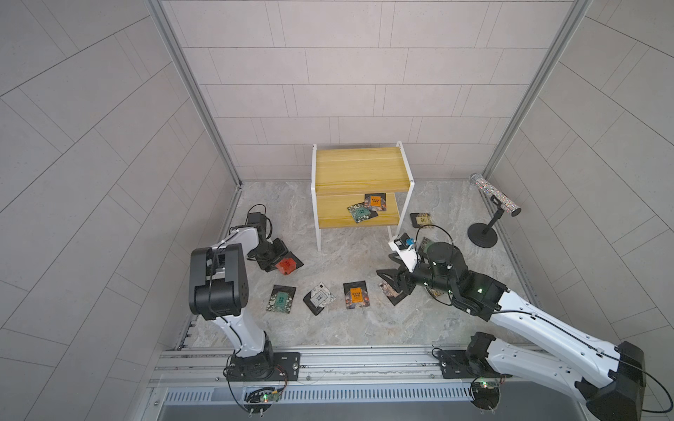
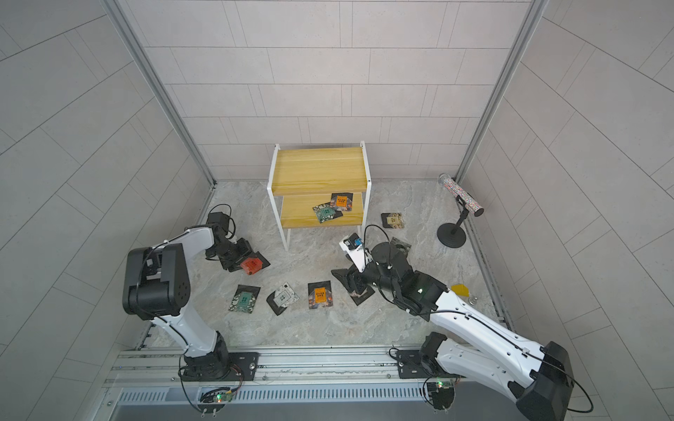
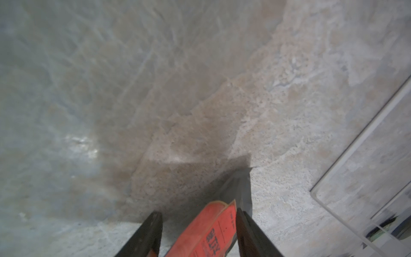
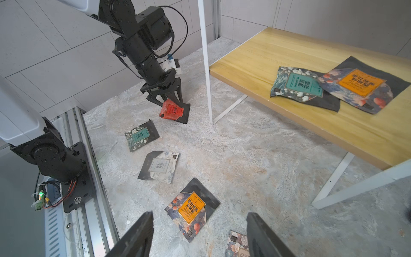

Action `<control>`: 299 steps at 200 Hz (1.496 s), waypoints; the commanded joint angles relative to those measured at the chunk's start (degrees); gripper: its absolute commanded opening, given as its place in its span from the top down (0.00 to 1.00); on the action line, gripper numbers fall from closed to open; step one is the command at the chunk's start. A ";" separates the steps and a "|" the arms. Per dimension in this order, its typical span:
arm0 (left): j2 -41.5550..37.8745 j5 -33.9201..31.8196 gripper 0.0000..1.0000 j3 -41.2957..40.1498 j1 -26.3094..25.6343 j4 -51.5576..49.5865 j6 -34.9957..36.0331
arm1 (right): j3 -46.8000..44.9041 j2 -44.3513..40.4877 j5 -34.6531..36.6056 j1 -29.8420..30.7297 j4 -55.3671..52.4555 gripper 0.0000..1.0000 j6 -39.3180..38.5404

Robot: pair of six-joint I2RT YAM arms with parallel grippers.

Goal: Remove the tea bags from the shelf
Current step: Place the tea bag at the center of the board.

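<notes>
Left gripper (image 4: 168, 101): our jaws stand apart over the red bag (image 4: 172, 110), which lies on the desk (image 1: 346, 328) forward of the shelf (image 1: 313, 204), on the left arm's side. We judge it set down, not pinched.
Right gripper (image 4: 199, 217): our jaws are wide with nothing between them. It hangs low in front of the shelf, its camera facing the lower board (image 1: 333, 217), which we read as readiness for the next pick.
Row of bags (image 1: 319, 297): green, white and orange sachets lie flat in front of the shelf, apart from each other, likely so each drop lands clear.
Top board (image 1: 359, 166): bare.
Lower board: a green bag (image 4: 298, 83) and an orange bag (image 4: 360, 85) overlap, the orange one's edge resting on the green one.
Reason for order: we think the top bag should be lifted first, since the green one is partly under it.
Progress: most are off, and these few remain.
</notes>
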 commanded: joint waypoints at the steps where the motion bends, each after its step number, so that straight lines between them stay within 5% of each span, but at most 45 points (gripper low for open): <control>1: 0.69 -1.25 0.34 1.87 0.26 -1.30 0.15 | -0.22 -0.29 0.39 -0.08 0.61 0.30 -0.75; 87: -3.43 -11.53 0.20 4.08 0.35 -6.78 0.51 | 1.34 0.45 0.84 -0.21 -0.38 0.30 -0.87; 218: -23.22 4.89 0.20 2.03 -1.20 -7.26 1.05 | 4.09 1.21 0.85 -3.60 -3.50 0.23 -1.62; 248: -31.67 2.08 0.19 0.13 -7.15 -6.87 4.50 | 4.35 -0.23 2.87 -3.83 -5.01 0.23 -4.27; 299: -50.10 -10.16 0.17 -7.21 -25.64 0.76 13.88 | 2.12 -4.02 5.16 -4.78 -5.05 0.23 -5.08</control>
